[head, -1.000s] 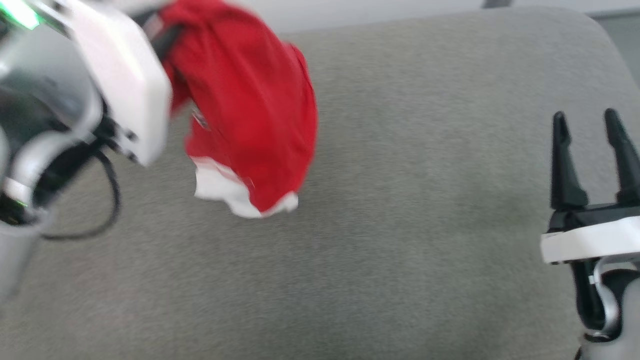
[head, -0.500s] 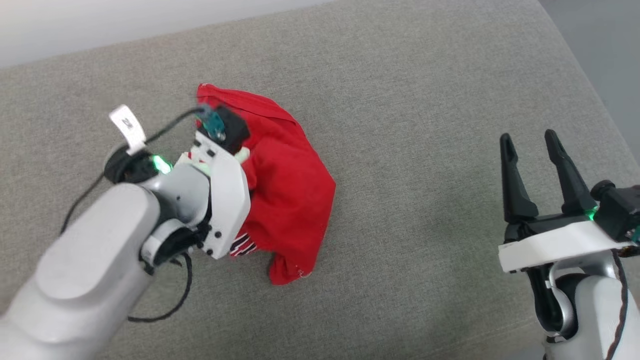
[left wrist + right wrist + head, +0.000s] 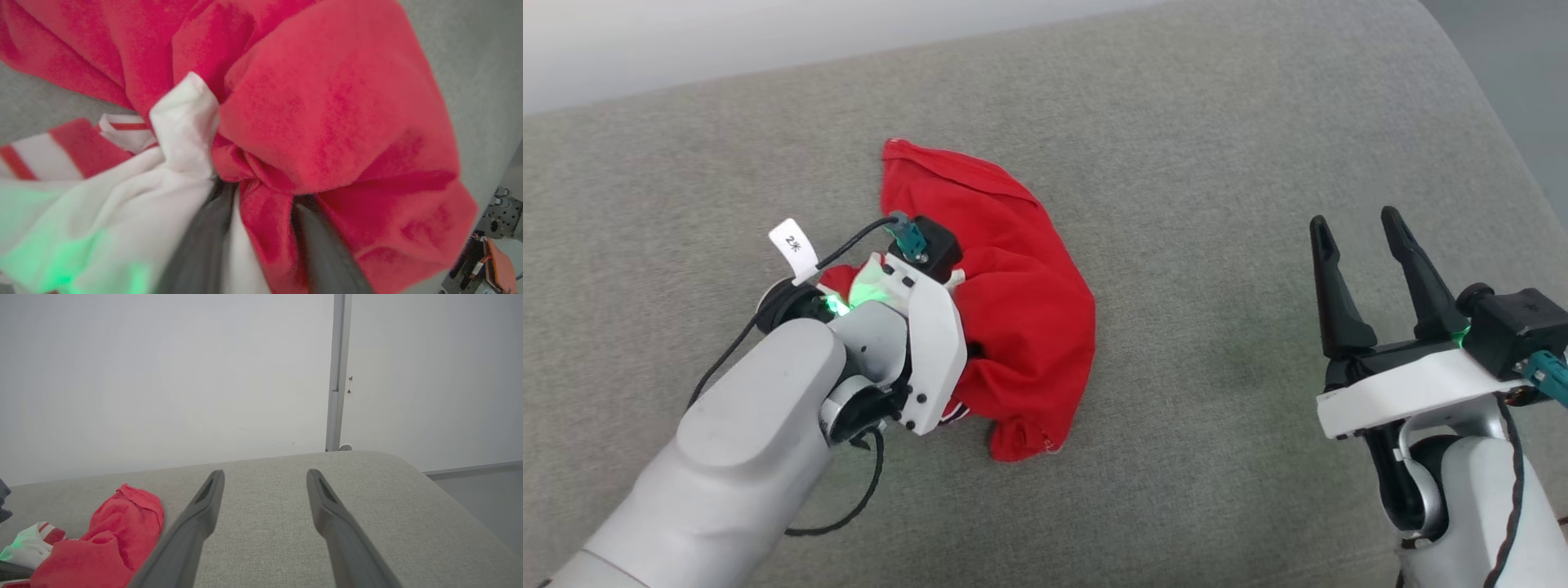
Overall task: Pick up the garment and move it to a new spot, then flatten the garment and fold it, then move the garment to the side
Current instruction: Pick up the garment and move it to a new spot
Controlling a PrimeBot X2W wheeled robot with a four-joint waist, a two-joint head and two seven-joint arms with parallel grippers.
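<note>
The garment (image 3: 1029, 310) is a red shirt lying in a crumpled heap on the grey cushion (image 3: 1217, 163), left of centre. My left arm's wrist (image 3: 923, 343) sits on its near left side and covers the fingers from the head camera. In the left wrist view my left gripper (image 3: 261, 192) is open, its tips buried in the cloth, with a red fold of the garment (image 3: 327, 102) between them and a white sleeve with striped trim (image 3: 175, 163) on the left. My right gripper (image 3: 1354, 219) hovers open and empty far to the right, and the garment (image 3: 110, 539) lies to its left.
The cushion's rounded right edge drops to grey floor (image 3: 1527, 82). A pale wall runs behind it, with a vertical grey pole (image 3: 337, 375). A black cable with a white tag (image 3: 792, 245) loops from my left wrist over the cushion.
A second ago the garment hung in the air from my shut left gripper; now it rests on the cushion and the left fingers have parted. The head camera has shifted. The right gripper stays open.
</note>
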